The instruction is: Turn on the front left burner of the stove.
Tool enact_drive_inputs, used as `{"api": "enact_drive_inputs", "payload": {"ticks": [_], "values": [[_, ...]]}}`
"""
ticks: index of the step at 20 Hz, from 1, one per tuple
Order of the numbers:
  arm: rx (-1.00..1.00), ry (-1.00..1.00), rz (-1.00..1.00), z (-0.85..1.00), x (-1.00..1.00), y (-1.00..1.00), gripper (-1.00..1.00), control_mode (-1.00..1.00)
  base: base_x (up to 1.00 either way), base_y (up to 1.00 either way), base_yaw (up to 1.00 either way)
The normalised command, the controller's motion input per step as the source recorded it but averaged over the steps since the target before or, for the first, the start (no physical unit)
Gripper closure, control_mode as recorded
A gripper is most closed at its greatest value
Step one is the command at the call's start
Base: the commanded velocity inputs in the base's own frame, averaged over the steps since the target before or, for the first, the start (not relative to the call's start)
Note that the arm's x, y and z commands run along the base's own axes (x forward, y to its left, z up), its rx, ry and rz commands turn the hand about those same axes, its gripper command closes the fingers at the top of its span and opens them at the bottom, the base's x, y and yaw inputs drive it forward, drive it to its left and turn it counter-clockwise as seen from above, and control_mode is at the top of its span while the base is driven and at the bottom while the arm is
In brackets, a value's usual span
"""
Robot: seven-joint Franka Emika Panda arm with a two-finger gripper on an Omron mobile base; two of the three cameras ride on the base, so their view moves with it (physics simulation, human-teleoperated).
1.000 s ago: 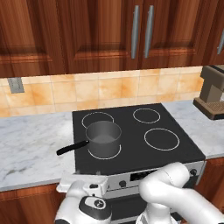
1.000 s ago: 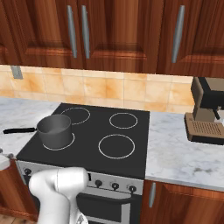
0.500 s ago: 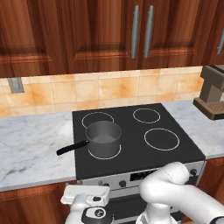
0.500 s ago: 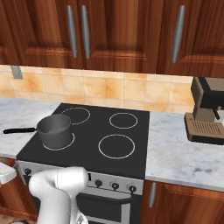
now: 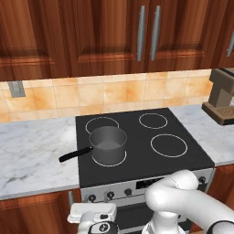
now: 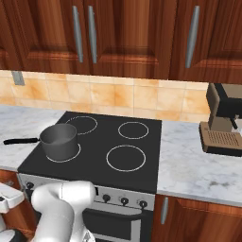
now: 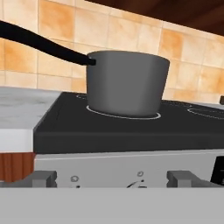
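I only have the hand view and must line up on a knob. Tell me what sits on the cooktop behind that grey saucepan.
Observer: Behind the grey metal saucepan on the black glass stove is a smaller white ring, bare.
Operator: Report the right side.
Observer: Two more bare white rings; the nearer one is larger.
Operator: Give me the hand's position.
Observer: The gripper hangs low before the silver panel's left-end black knobs.

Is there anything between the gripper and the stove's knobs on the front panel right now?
Nothing visible stands in the way. The hand view looks straight at the stove and its silver panel, open space before it. The saucepan sits up on the front left burner, above the knobs.
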Motion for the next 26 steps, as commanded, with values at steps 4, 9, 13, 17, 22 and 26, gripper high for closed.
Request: {"api": "enact_drive_inputs", "payload": {"ticks": [4,9,13,17,22,26], "values": [[0.0,0.0,0.01,-0.45,0.0,0.0,-1.0,-1.0,0.0,0.0,0.0],[0.0,0.0,0.0,-0.14,0.05,0.0,-1.0,-1.0,0.0,0.0,0.0],[0.0,0.0,0.0,-0.03,0.16,0.0,-1.0,-1.0,0.0,0.0,0.0],[0.0,0.0,0.0,-0.05,0.17,0.0,-1.0,-1.0,0.0,0.0,0.0],[0.0,0.0,0.0,-0.26,0.19,0.0,-1.0,-1.0,0.0,0.0,0.0],[0.0,0.0,0.0,-0.26,0.2,0.0,-1.0,-1.0,0.0,0.0,0.0]]}}
